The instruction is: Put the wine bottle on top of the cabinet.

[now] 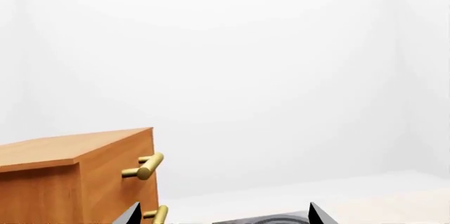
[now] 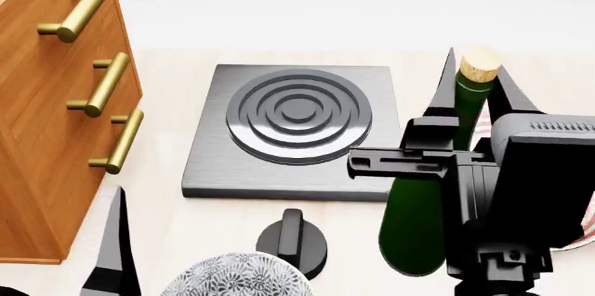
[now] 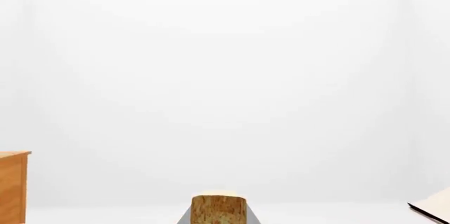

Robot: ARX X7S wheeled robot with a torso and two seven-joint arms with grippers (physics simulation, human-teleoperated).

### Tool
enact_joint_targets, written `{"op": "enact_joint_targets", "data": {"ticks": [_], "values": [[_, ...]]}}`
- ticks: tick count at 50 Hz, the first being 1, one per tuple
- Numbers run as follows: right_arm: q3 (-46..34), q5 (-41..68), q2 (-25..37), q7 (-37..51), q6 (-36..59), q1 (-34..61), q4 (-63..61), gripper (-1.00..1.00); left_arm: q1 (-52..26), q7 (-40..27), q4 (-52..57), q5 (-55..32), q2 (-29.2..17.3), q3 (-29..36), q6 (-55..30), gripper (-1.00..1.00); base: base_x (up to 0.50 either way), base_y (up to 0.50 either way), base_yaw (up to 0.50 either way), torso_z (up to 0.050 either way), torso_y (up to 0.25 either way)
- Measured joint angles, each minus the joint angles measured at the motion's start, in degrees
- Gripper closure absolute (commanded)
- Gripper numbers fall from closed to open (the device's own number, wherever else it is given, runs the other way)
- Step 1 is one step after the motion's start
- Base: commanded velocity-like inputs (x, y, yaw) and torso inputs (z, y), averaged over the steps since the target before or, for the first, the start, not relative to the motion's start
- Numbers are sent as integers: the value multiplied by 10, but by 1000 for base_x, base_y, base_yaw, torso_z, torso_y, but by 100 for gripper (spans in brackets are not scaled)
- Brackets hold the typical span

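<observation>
Nearest in the head view, a patterned bowl [image 2: 233, 275] is cut off at the frame edge. The right gripper [image 2: 476, 94] pinches the wine bottle [image 2: 419, 219], its label hidden. The left gripper [image 1: 221, 216] shows spread tips. Beyond, the cabinet [image 2: 47, 115] stands partly cropped.

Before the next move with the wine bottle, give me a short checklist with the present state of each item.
1. Right gripper around the wine bottle: ok, fingers flank the neck below the cork.
2. Firm grip: cannot tell; contact is not clearly visible.
3. Bottle upright: ok, only slightly tilted.
4. Bottle lifted off the counter: cannot tell; its base is near the frame edge.
5. Cabinet top free to receive it: ok for the part shown in the left wrist view.
6. Left gripper out of the way: ok, open and empty, near the bowl.
</observation>
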Motion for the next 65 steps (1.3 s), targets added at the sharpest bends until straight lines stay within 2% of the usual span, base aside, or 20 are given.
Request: {"op": "enact_joint_targets", "data": {"ticks": [19, 38, 65], "values": [[-45, 12, -31, 3, 11, 41, -2, 100, -2, -4, -5, -7, -2, 9, 4, -100, 0, 0, 0, 0, 1], [-64, 18, -37, 7, 19, 60, -6, 100, -5, -6, -1, -18, -8, 9, -1, -100, 0, 0, 0, 0, 1], [-70, 24, -28, 9, 22, 67, -6, 100, -77, 25, -67, -61, 34, 81, -52, -100, 0, 0, 0, 0, 0]]}}
